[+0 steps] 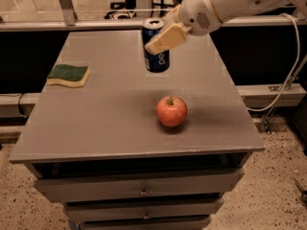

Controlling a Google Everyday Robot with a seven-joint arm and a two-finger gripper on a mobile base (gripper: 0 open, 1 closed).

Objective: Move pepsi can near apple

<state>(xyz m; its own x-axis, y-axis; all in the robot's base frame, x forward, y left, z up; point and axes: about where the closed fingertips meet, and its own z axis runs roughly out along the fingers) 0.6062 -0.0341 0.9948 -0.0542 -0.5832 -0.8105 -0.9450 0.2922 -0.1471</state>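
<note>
single camera view of a grey table (96, 123) with the robot's arm (225, 4) reaching in from the upper right; the gripper (156, 41) sits over the far middle of the table top, clamped on the pepsi can (158, 62); one tan finger (167, 37) lies slantwise across the near face of the can, the opposing finger being hidden behind it; the can is dark blue with white lettering and a silver top, held upright with a slight tilt, its lower half showing below the finger; whether its base clears the table surface cannot be told for certain; the apple (171, 111), red-orange with a short dark stem, rests on the table nearer the front edge, slightly right of the can and apart from it, with bare table top between the two; a green and yellow sponge (68, 75) lies flat near the left edge, well apart from both can and apple; beneath the table top, stacked drawers (139, 186) face the camera; a pale cable (288, 75) hangs down at the right, beyond the table's edge, above a speckled floor (278, 190).
</note>
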